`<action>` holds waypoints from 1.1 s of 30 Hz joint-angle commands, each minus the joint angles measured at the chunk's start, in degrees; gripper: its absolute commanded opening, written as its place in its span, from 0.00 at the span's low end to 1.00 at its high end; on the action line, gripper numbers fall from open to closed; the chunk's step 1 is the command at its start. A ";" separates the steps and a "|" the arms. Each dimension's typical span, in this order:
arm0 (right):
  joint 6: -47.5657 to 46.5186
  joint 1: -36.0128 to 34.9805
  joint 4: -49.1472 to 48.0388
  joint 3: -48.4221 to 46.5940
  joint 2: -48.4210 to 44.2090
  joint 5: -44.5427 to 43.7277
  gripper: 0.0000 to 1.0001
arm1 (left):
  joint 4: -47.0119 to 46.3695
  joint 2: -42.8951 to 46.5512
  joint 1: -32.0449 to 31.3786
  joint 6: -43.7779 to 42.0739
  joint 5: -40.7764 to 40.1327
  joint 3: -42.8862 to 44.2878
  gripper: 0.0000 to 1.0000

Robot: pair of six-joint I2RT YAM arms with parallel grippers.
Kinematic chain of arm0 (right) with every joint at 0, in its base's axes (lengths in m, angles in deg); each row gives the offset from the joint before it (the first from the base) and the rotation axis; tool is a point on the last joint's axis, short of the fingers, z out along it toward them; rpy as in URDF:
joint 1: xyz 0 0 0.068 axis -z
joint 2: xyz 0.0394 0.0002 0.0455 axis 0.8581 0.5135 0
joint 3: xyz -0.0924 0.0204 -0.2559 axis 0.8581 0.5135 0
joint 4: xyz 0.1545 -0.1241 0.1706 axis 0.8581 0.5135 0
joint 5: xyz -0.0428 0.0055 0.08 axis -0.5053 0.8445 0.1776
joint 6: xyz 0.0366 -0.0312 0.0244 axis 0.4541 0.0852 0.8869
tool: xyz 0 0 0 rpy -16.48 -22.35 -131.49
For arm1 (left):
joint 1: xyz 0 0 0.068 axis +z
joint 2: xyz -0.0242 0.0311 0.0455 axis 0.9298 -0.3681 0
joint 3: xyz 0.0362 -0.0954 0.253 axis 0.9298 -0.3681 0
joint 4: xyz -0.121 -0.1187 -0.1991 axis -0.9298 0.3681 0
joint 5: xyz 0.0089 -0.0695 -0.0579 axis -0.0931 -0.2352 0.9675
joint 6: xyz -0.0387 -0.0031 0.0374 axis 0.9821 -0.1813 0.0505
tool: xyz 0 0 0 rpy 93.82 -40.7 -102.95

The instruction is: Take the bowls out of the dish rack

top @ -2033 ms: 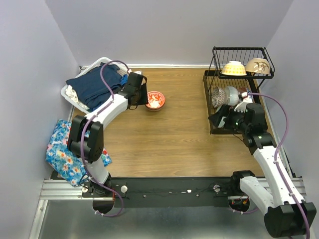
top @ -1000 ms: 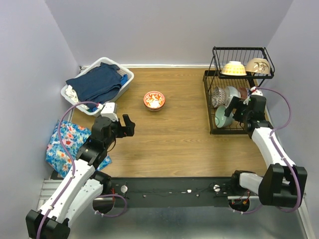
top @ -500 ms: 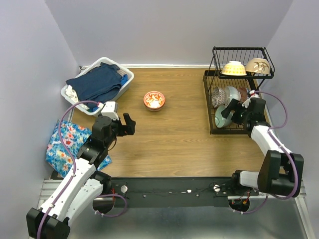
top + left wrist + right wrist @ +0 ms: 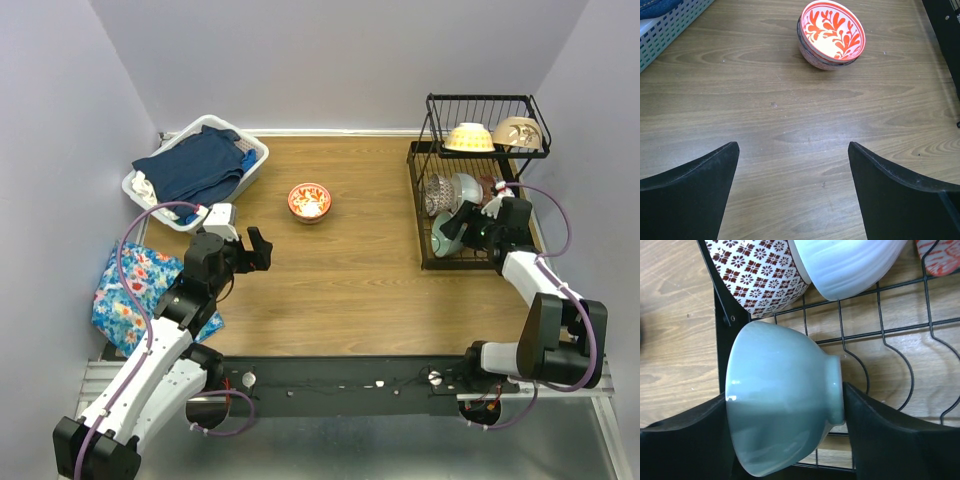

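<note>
Left pincer (image 4: 792,145): jaws spread wide, nothing between them, hovering over bare worktop (image 4: 350,290) well left of the dish rack (image 4: 422,262) and nearer than it. Floral cloth (image 4: 125,295) lies further left, at the worktop's edge.

Right pincer (image 4: 786,392): at the rack's near end, lower tier, jaws spread wide and straddling the mint green bowl (image 4: 780,400). One finger (image 4: 685,445) is at the rim side, the other at the foot. That bowl stands on edge in the wires, not lifted clear.

Red-orange floral bowl (image 4: 309,201): upright on the worktop, well left of the rack.

Lower tier, just beyond the mint one: dark patterned bowl (image 4: 757,275) and white bowl (image 4: 845,262), side by side.

Upper tier: cream-yellow bowl (image 4: 468,137) and beige bowl (image 4: 517,132), upside down.

Laundry basket (image 4: 255,160): far left of the rack, dark blue cloth inside.
</note>
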 commanded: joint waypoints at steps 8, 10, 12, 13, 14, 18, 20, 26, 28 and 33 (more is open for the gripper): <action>-3.31 0.24 5.78 -3.15 -2.73 5.16 0.36 | -1.90 -0.66 0.09 -0.55 1.13 -0.44 0.99; -3.57 0.24 7.45 -3.85 -3.26 4.73 0.28 | -1.81 -0.74 0.09 -0.55 1.22 -0.44 0.99; -3.58 0.24 8.42 -3.94 -4.66 3.41 0.28 | -1.90 -1.01 0.09 -0.55 1.31 -0.53 0.99; -3.49 0.24 8.59 -3.77 -5.19 2.97 0.28 | -1.90 -1.01 0.09 -0.55 1.31 -0.44 0.99; -3.31 0.24 8.77 -3.85 -5.63 2.10 0.27 | -1.90 -1.27 0.09 -0.47 1.31 -0.44 0.99; -2.87 0.24 10.35 -4.12 -8.27 -0.45 0.20 | -1.81 -1.36 0.09 -0.47 1.66 -0.35 0.99; -2.61 0.24 10.88 -4.56 -9.76 -1.33 0.17 | -1.72 -1.54 0.09 -0.47 1.83 -0.44 0.99; -0.86 0.24 12.99 -5.87 -14.50 -4.23 0.13 | -1.28 -2.32 0.09 0.67 2.89 -0.35 0.99; -0.50 0.24 13.69 -6.67 -15.47 -4.24 0.12 | -1.28 -2.50 0.09 1.38 3.50 -0.26 0.99; 3.09 0.06 13.87 -7.90 -17.67 0.23 0.12 | -2.60 -4.17 0.09 5.15 6.30 0.26 0.99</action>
